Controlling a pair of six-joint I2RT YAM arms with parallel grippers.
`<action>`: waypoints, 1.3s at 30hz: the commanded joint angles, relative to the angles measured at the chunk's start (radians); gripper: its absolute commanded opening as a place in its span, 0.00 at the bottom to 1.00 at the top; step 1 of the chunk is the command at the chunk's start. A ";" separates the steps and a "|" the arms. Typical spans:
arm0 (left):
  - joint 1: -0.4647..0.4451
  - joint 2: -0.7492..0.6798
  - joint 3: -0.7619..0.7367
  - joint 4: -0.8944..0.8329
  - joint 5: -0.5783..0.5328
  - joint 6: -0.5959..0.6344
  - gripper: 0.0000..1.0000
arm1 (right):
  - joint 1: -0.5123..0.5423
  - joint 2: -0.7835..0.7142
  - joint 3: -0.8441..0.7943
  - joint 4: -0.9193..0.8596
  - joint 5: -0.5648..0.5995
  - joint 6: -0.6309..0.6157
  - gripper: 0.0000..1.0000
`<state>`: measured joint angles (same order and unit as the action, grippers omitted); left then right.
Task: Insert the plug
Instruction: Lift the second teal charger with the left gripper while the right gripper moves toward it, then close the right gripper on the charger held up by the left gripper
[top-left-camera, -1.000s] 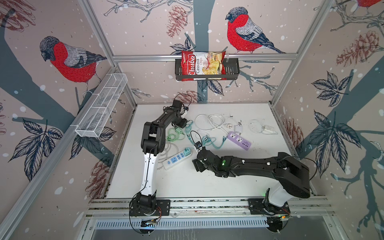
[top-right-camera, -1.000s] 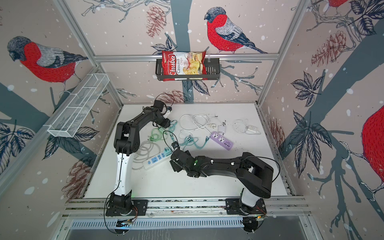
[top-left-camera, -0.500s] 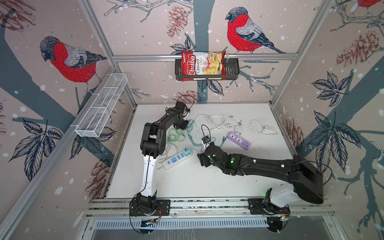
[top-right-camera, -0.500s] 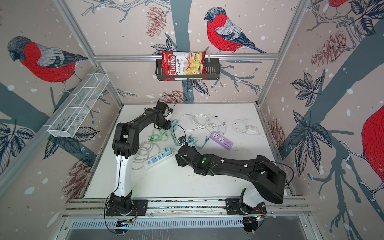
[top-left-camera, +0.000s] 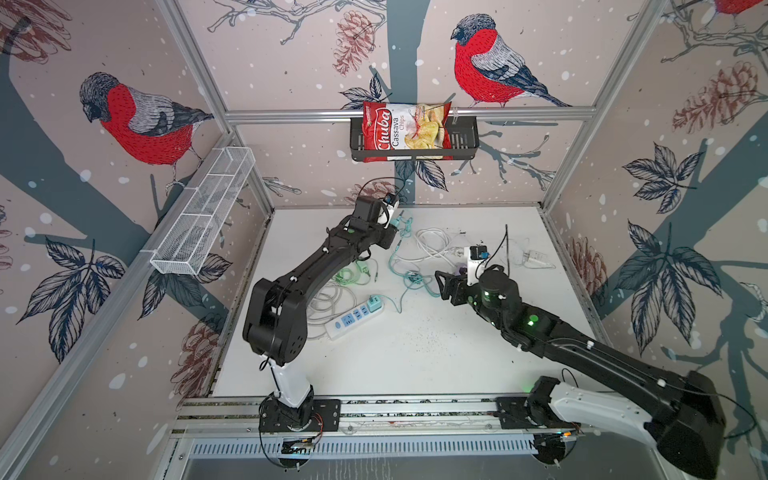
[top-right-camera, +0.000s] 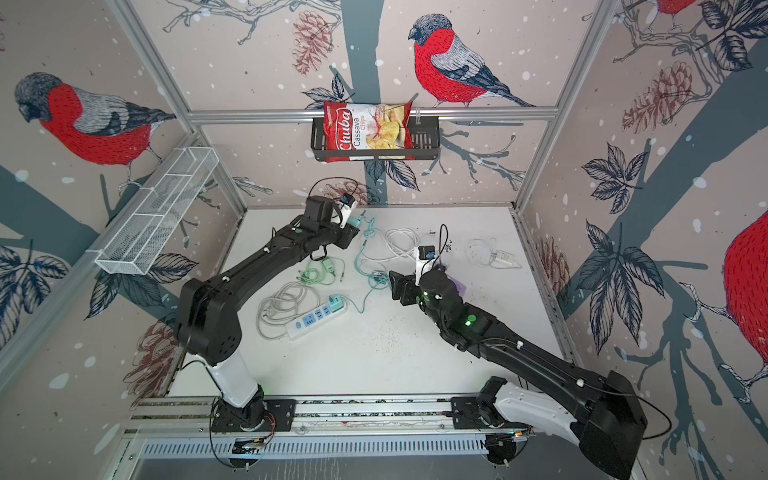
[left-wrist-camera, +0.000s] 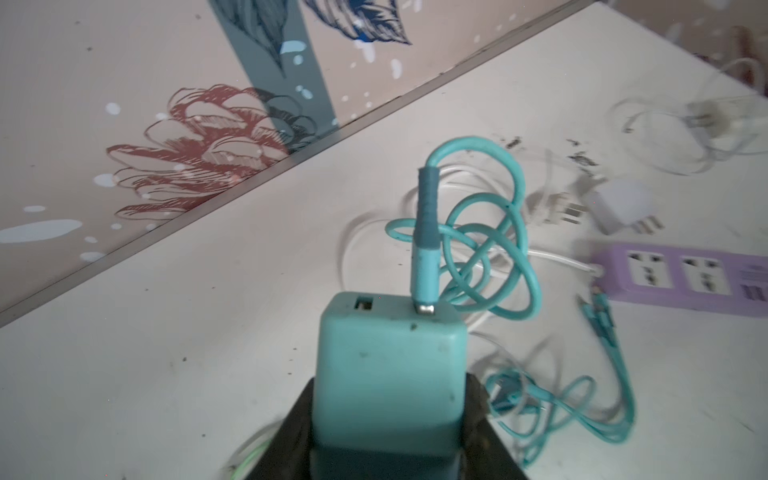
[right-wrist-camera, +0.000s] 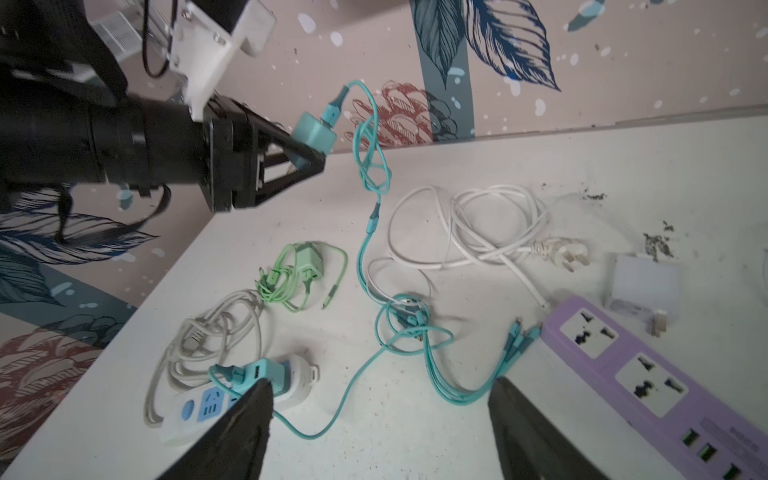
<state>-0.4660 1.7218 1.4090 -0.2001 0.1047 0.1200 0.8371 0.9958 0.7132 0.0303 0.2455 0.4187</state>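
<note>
Our left gripper (top-left-camera: 395, 224) is clamped on the teal charger (top-right-camera: 352, 220) and holds it clear of the table (top-left-camera: 415, 365) at about twelve o'clock in both top views. Our right gripper (top-left-camera: 443, 283) hangs near the middle, toward two o'clock, with its jaws apart and nothing between them. The white power strip (top-left-camera: 353, 319) lies at eight o'clock, with a second teal adapter (top-left-camera: 375, 302) seated in its end.

In the left wrist view the charger sits squarely between our fingers (left-wrist-camera: 486, 432). Its teal cable (left-wrist-camera: 424, 216) is plugged into one port and droops to the table. The purple power strip (left-wrist-camera: 681, 278) lies beyond it with its sockets free.

In the right wrist view our spread fingers (right-wrist-camera: 245, 432) frame teal cables between the two strips.

We judge the pick-up done. Carrying the charger to a socket, lining it up and pushing it in are all left. We cannot see its prongs, and we cannot tell which strip is meant.
</note>
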 joint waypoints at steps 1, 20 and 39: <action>-0.029 -0.107 -0.133 0.290 0.092 -0.028 0.18 | -0.041 -0.031 0.025 0.035 -0.110 -0.026 0.82; -0.177 -0.306 -0.570 0.716 0.141 -0.059 0.19 | -0.127 0.072 0.110 0.020 -0.593 0.025 0.47; -0.196 -0.359 -0.614 0.679 0.156 -0.066 0.19 | -0.162 0.231 0.174 0.134 -0.627 0.039 0.45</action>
<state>-0.6590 1.3781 0.8036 0.4393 0.2394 0.0563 0.6830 1.2140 0.8726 0.1143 -0.3717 0.4480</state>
